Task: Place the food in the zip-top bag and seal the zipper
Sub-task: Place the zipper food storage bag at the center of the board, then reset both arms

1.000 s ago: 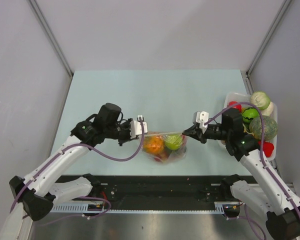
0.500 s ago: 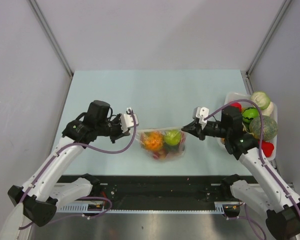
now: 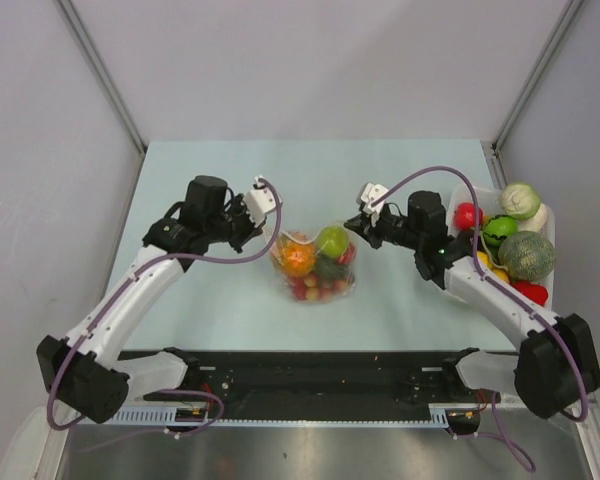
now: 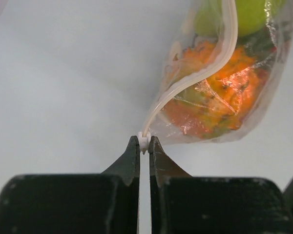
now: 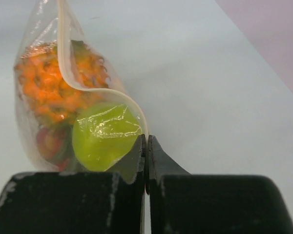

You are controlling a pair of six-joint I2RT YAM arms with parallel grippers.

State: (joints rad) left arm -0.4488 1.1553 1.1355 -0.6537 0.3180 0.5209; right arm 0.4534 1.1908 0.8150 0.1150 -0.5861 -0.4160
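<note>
The zip-top bag (image 3: 313, 265) hangs between my two grippers above the table's middle. Inside it are an orange ruffled piece (image 3: 298, 259), a green ball (image 3: 332, 240) and red berries (image 3: 315, 288). My left gripper (image 3: 271, 237) is shut on the left end of the zipper (image 4: 195, 80), pinching its white tip (image 4: 144, 142). My right gripper (image 3: 351, 226) is shut on the zipper's right end, right beside the green ball (image 5: 106, 135). The zipper strip (image 5: 71, 68) curves in an S between the two ends. The orange piece (image 4: 219, 97) shows in the upper right of the left wrist view.
A white tray (image 3: 458, 196) at the table's right edge holds more toy food: a red piece (image 3: 467, 216), a green piece (image 3: 499, 230), a netted melon (image 3: 526, 255) and a pale cabbage (image 3: 520, 199). Grey walls enclose the table.
Both grippers have moved away from me and closer together with the bag. The bag has bunched up, and the zipper now sags in a curve.
</note>
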